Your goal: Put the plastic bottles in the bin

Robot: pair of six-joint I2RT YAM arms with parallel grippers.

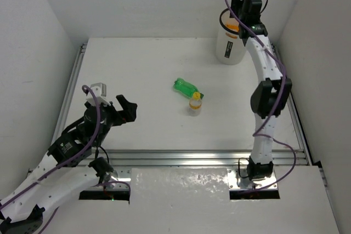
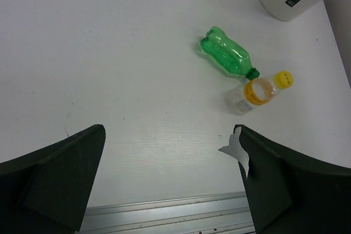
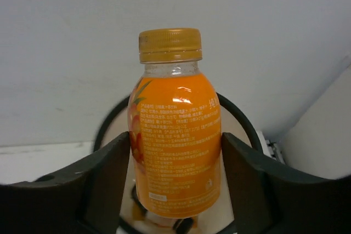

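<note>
Right wrist view: the right gripper [image 3: 175,152] clamps the orange bottle [image 3: 175,135] mid-body over the bin [image 3: 242,122], a sound hold on something probably light, smooth and slippery, while the left gripper [image 2: 169,135] gapes wide.

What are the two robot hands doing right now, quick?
Left gripper: open, holding nothing.
Right gripper: closed on an orange bottle, over the bin.

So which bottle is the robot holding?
The orange bottle, in the right gripper over the bin. The green bottle and yellow-capped bottle sit free on the table.
</note>
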